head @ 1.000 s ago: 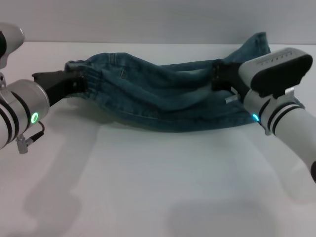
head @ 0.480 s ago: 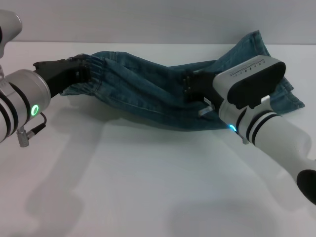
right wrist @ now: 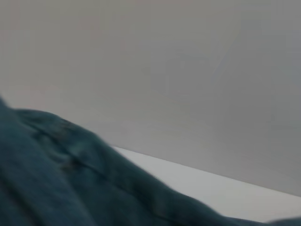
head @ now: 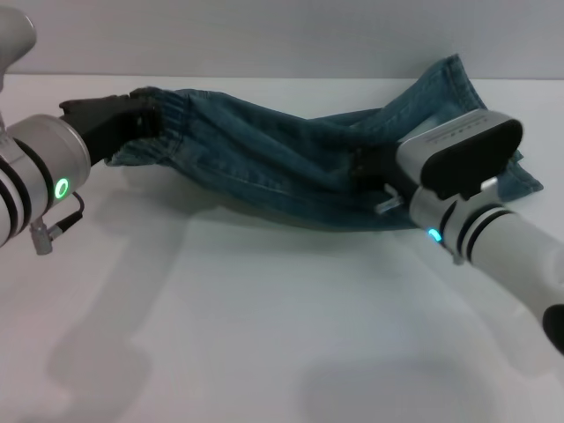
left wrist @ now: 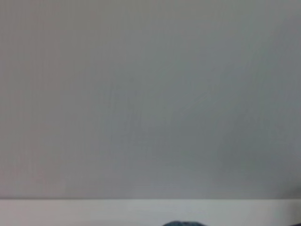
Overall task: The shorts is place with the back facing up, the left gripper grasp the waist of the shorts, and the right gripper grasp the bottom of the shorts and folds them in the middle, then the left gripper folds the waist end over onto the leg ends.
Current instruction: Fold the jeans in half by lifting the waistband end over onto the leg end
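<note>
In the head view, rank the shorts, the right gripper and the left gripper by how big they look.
1. The shorts, spanning most of the table.
2 and 3. The left gripper and the right gripper look similar; both are partly hidden by denim and their arms, so I won't rank them.

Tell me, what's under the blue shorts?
The white table shows under the shorts, with a dark shadow along their near edge. The left tool lifts the waist. The right tool's tips are hidden behind its arm and the denim.
</note>
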Robot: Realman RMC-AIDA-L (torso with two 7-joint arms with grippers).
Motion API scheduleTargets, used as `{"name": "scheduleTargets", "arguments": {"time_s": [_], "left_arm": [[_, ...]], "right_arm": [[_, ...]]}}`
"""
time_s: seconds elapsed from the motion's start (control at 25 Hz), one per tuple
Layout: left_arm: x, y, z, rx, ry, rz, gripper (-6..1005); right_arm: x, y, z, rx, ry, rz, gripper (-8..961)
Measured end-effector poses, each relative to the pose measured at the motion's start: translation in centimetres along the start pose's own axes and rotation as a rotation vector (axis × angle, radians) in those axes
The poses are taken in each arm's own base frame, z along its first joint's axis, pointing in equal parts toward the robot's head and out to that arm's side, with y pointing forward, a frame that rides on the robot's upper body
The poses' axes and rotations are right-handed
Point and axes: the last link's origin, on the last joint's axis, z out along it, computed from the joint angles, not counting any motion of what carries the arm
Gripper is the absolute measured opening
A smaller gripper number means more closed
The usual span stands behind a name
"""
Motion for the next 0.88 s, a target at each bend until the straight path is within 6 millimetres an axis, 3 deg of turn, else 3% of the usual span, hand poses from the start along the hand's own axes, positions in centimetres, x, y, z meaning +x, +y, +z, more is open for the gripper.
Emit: {"name": "scheduleTargets", "arguments": {"time_s": [0.28, 0.52, 0.68, 0.88], "left_arm": [[0.5, 0.4, -0.6, -0.014, 0.021, 0.003, 13], [0.5, 0.5, -1.7, -0.021, 0.033, -0.005, 14], [0.6, 0.5, -1.7, -0.021, 0.034, -0.002, 14], [0.9, 0.6, -1.7, -0.028, 0.043, 0.006, 14]], "right_arm": [[-1.4, -3.5, 0.9, 0.079, -0.035, -0.026, 15], [-3.2, -4.8, 1.6, 0.109, -0.074, -0.043, 16], [-3.6, -3.2, 1.8, 0.068, -0.097, -0.026, 17], [-3.6, 0.8, 1.5, -0.050, -0.115, -0.014, 18]]}}
